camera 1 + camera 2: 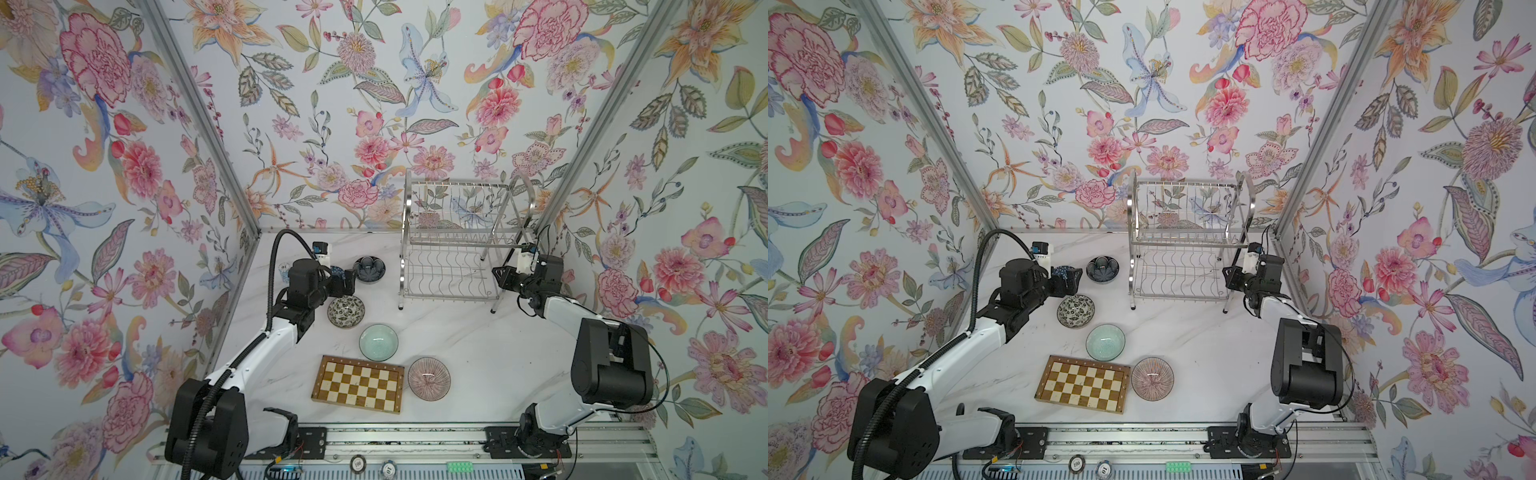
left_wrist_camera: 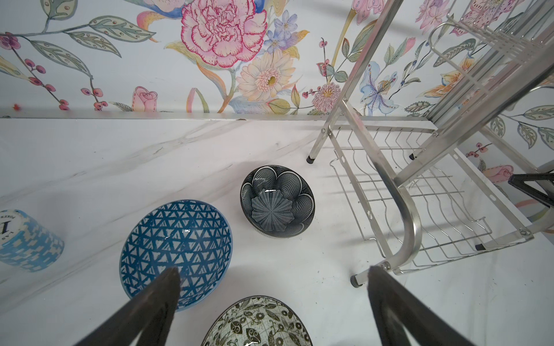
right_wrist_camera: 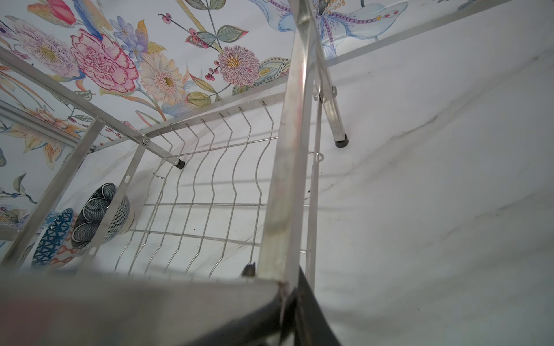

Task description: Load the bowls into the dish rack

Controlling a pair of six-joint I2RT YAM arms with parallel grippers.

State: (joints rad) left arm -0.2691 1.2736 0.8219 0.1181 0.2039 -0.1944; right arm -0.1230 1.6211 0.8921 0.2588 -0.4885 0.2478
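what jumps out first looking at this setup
Loud floral wallpaper covers the walls. At the back right of the white table stands a shiny, empty two-tier rack. Five bowls curve from back left down to a checkered board at the front.

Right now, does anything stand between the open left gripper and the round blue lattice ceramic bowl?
Nothing visible does. The left gripper hangs open over the blue lattice bowl; the dark navy petal bowl sits beside it.
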